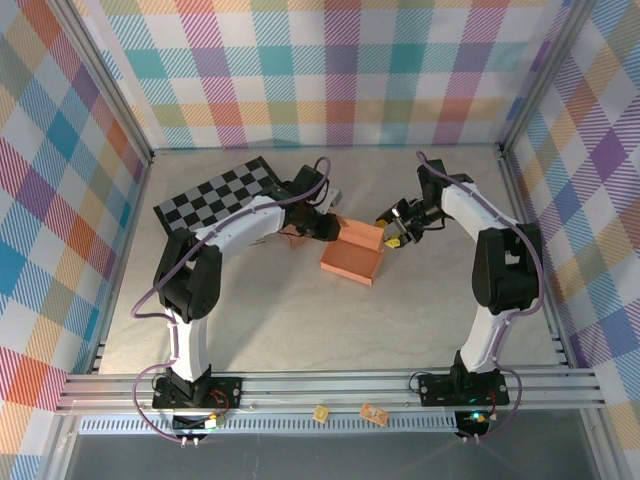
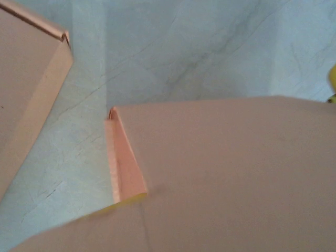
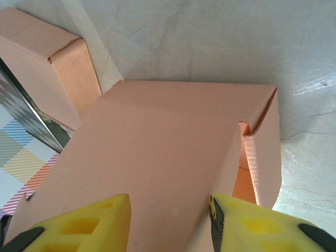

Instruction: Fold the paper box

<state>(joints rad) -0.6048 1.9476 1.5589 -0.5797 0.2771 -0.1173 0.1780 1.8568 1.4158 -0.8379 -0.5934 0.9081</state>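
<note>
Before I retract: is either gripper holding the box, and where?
Right gripper open over a side flap, holding nothing. Left gripper at the box, far left corner: cannot tell.

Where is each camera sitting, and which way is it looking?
Top camera: high behind the arms, looking down at the table; shows left arm, right arm, paper box.
Left wrist camera: on the left arm, close over the box and table; a yellow sliver, maybe a finger.
Right wrist camera: on the right arm, looking down at the box; yellow fingers at bottom.
Shared: all see the box.
</note>
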